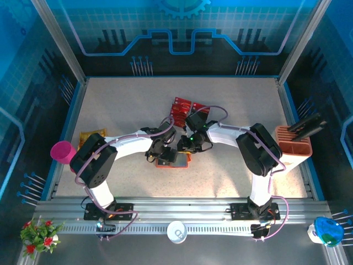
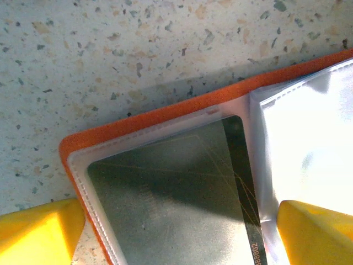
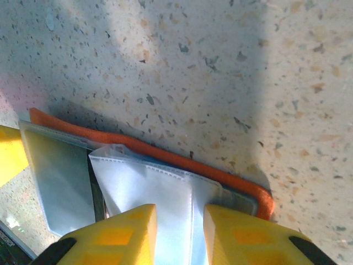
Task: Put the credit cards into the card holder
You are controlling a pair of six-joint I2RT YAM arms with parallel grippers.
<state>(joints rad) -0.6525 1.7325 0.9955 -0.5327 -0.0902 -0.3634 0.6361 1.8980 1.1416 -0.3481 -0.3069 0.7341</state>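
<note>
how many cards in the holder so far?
1: a dark card behind clear plastic in the card holder. More may be hidden under the pale flap.

Robotics lab test cell, aluminium frame posts (image 1: 60, 41), blue circuit-print walls (image 1: 220, 22), speckled tabletop (image 1: 121, 105), slotted mounting rail (image 1: 182, 207)

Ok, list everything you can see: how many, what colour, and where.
card holder: one, orange-red, open, centre
credit cards: heap, red and dark, behind the holder, count unclear
dark card: one, in the holder's clear pocket
pink cup: one, left edge
packet: one, yellow-orange, left side
slotted stand: one, peach, right edge
white cup: one, front middle
flowers: one bunch, red-green, near-left corner
blue object: one, near-right corner
left gripper: yellow, jaws wide apart over the holder
right gripper: yellow, jaws narrowly apart over a clear sleeve
</note>
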